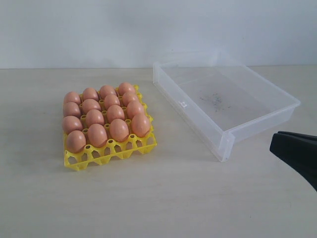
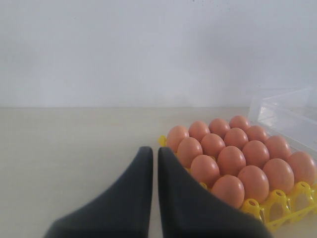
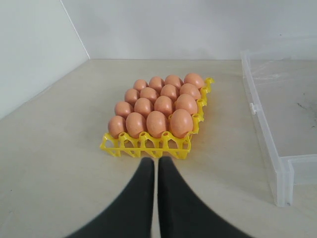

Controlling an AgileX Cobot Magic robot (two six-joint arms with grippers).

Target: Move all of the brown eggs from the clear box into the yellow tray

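Several brown eggs (image 1: pixel 104 116) fill the yellow tray (image 1: pixel 111 151) at the left, one to a cup. The clear box (image 1: pixel 188 106) lies to its right with no egg in it, only dark scuffs on the floor. My right gripper (image 1: pixel 273 145) pokes in at the right edge, in front of the box, shut and holding nothing. In the right wrist view this gripper (image 3: pixel 155 162) points at the tray (image 3: pixel 148 146) and eggs (image 3: pixel 158 106) from a short way off. My left gripper (image 2: pixel 155 151) is shut and empty beside the eggs (image 2: pixel 233 158); the exterior view does not show it.
Tray and box rest on a pale table against a white wall. The box (image 3: pixel 262 134) has a small clasp (image 3: pixel 252 108) on its side wall. The left wrist view catches a corner of the box (image 2: pixel 285 116) beyond the tray (image 2: pixel 277 206).
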